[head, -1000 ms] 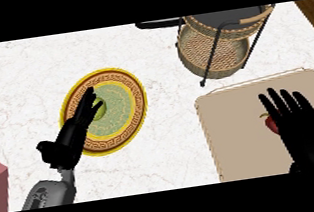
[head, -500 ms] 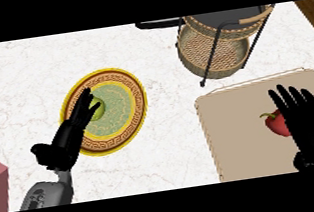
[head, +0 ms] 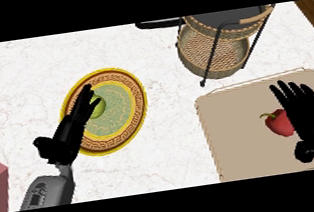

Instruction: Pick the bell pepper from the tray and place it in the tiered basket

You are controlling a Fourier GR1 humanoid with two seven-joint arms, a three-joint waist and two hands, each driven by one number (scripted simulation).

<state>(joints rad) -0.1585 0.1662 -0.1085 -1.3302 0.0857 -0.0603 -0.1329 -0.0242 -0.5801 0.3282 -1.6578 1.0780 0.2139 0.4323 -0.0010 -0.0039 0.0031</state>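
We note the right hand, fingers spread, just beside the bell pepper on the tray. Left hand, fingers straight, overlaps the plate. Tiered basket stands behind on the white marble worktop.

I see my right hand spread open just beside the red bell pepper on the tray, the tiered basket beyond it.

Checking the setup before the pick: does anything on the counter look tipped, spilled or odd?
Nothing stands out. The red bell pepper lies whole on the tray beside the open right hand. The tiered basket stands upright. The plate lies flat, holding a small green item partly hidden by the open left hand.
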